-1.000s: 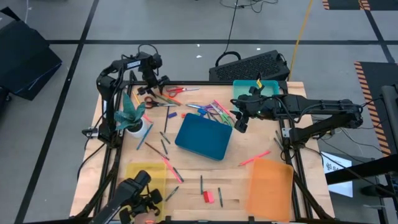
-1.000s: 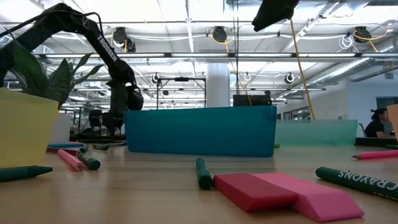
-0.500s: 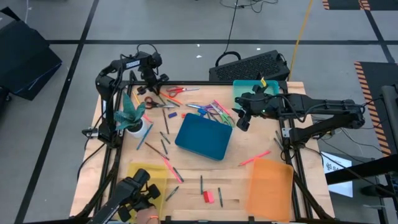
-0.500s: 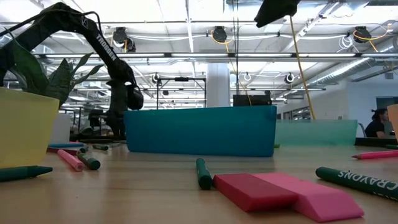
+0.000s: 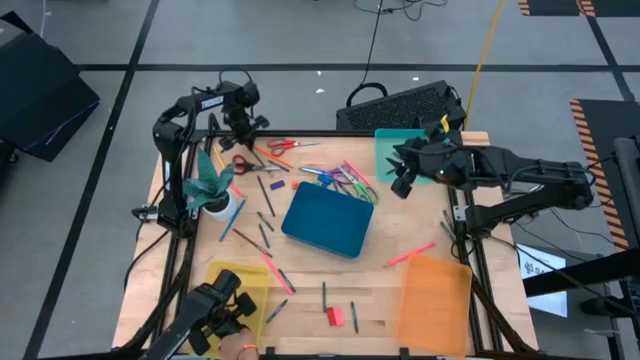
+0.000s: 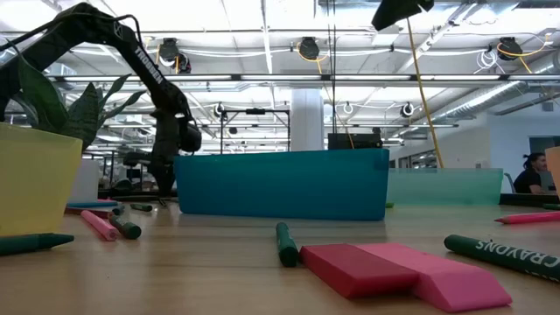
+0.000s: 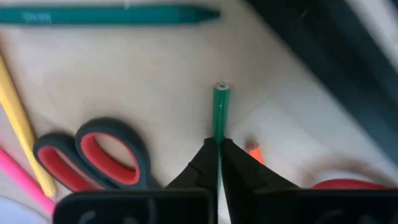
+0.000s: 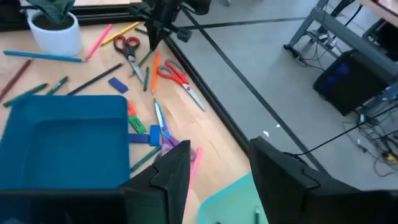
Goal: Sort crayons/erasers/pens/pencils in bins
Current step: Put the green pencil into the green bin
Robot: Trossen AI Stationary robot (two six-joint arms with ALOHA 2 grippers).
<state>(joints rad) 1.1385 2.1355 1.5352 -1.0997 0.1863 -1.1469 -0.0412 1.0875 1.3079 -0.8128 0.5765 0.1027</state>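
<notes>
My left gripper (image 5: pixel 243 136) is at the table's far left, low over a thin green pencil (image 7: pixel 220 106), and is shut on it. Red-handled scissors (image 7: pixel 93 155) lie beside it. My right gripper (image 5: pixel 404 183) hangs open and high, by the teal bin (image 5: pixel 392 148), with nothing between its fingers (image 8: pixel 177 168). The dark blue bin (image 5: pixel 328 220) sits mid-table, the yellow bin (image 5: pixel 235 285) near left, the orange bin (image 5: pixel 435 300) near right. A red eraser (image 5: pixel 333 316) and a pink one (image 6: pixel 437 278) lie near the front edge. Crayons, pens and pencils are scattered about. My left gripper pinches the green pencil (image 7: pixel 219 129) between its two fingertips, coming from above and pointing down. A short length with a flat end (image 7: pixel 221 88) sticks out past the fingers; the rest is hidden under them. Whether the pencil is off the wood, I cannot tell.
A potted plant (image 5: pixel 212 190) stands at the left. A second pair of red scissors (image 8: pixel 177 78) and a blue eraser (image 8: pixel 118 85) lie at the far side. A black case with a handle sits beyond the far edge. The table's dark frame rail (image 7: pixel 348 68) runs close to my left gripper.
My right gripper has moved up and toward the table's far side, still beside the teal bin, staying open.
</notes>
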